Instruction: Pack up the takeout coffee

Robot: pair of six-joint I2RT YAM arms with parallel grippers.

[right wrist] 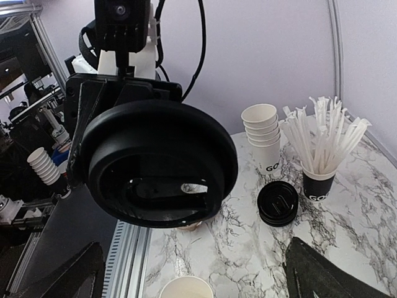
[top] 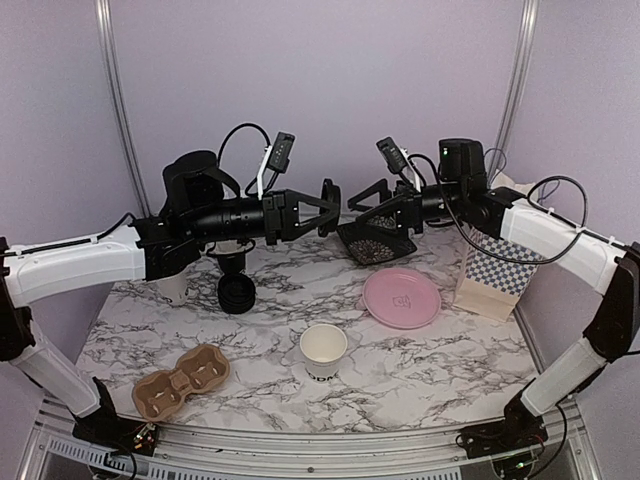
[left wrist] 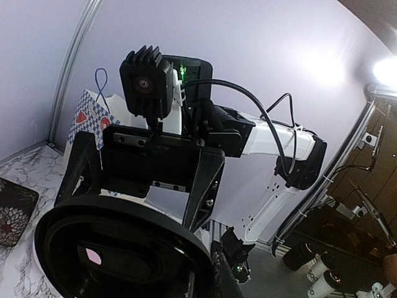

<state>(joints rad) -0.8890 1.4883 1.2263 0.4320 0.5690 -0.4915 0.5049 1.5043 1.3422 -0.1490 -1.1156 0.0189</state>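
On my marble worktop I see a lidless white paper cup, a pink plate, a cardboard cup carrier, black lids, a checkered paper bag, stacked cups and a black cup of straws.

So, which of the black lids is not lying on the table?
The lid held in the left gripper, raised in the air. The other lid lies flat on the table near the straws.
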